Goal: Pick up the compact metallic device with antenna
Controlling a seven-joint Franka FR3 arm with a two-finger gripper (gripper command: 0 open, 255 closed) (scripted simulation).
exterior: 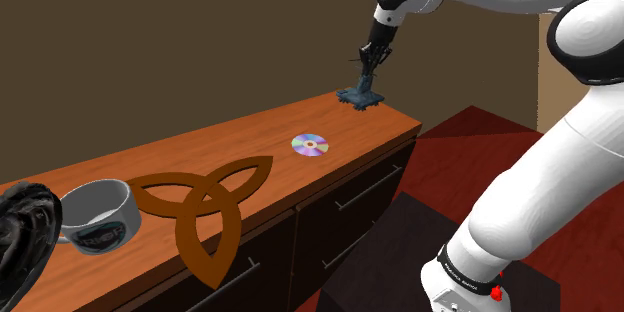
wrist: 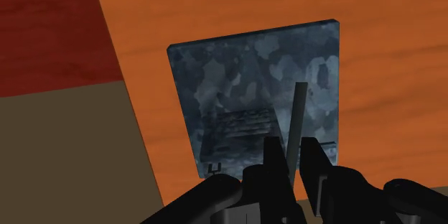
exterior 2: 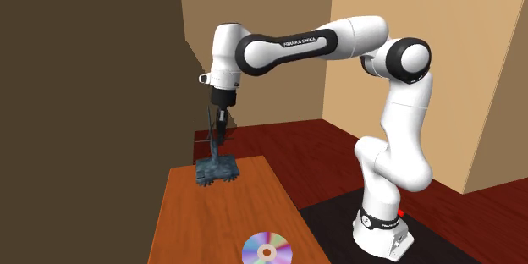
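Note:
The device [exterior: 358, 97] is a flat, mottled blue-grey metallic box with a thin upright antenna [wrist: 296, 118]. It sits at the far corner of the wooden sideboard [exterior: 180, 155], also seen as the device [exterior 2: 217, 170] in the second exterior view. My gripper [exterior: 367, 70] hangs straight above it, pointing down. In the wrist view the device's body [wrist: 244, 86] lies below the gripper [wrist: 292, 156], whose two fingers stand close together with the antenna clasped between them. The gripper [exterior 2: 218, 134] holds the antenna just above the box.
A shiny disc [exterior: 309, 145] lies mid-counter, nearer the stand than the device. A brown trefoil ornament [exterior: 205, 205], a grey mug [exterior: 98, 217] and a dark glossy object [exterior: 20, 240] follow toward the shoulder view's left. Beyond the device the sideboard ends at red floor [wrist: 50, 29].

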